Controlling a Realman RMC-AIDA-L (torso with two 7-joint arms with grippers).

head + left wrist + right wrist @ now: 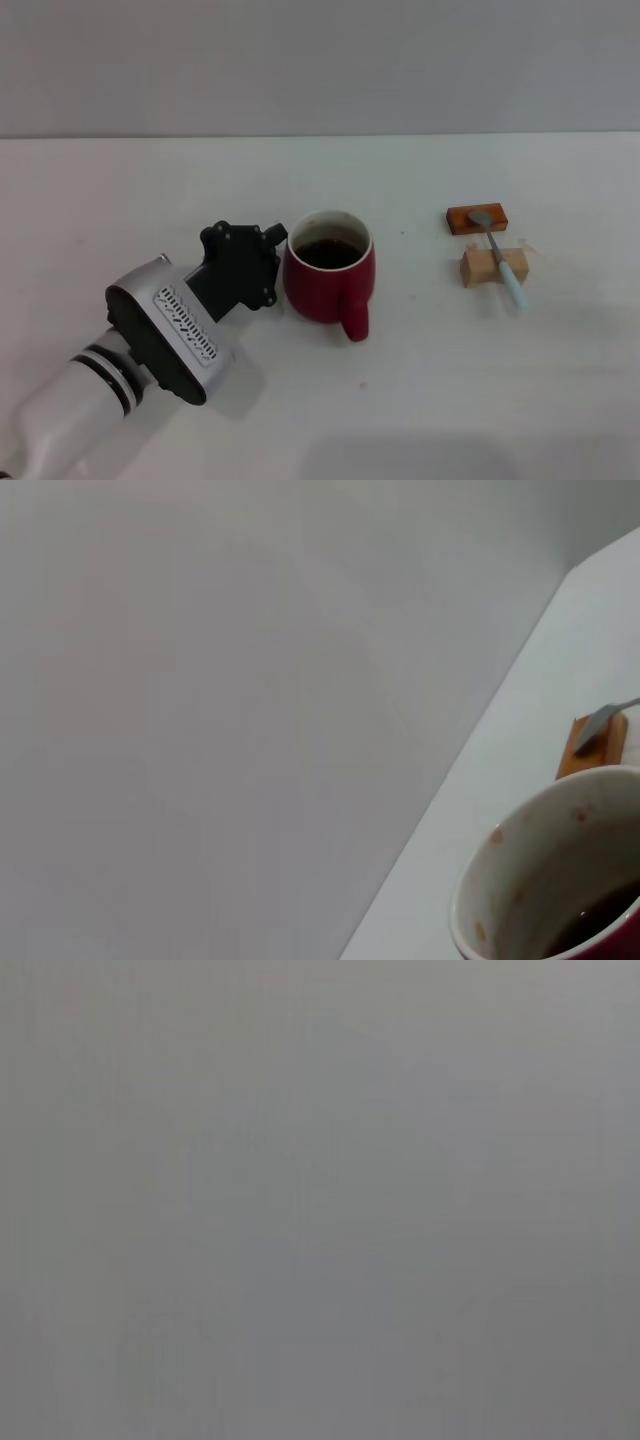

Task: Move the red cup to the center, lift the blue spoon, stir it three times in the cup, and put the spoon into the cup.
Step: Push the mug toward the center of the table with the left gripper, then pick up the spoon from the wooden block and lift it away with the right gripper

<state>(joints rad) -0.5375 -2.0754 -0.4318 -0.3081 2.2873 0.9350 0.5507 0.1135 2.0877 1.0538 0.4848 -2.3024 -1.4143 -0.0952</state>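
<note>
The left arm reaches in low from the near left of the red cup (329, 280), its white forearm with a black band leading into a grey and black wrist housing that lies angled toward the cup. At its end the black left gripper (262, 268) sits right against the cup's left side, on the side away from the handle, with its closed fingertips reaching to the cup's rim. The right arm and its gripper show in no view, and the right wrist camera sees only a plain grey field.
</note>
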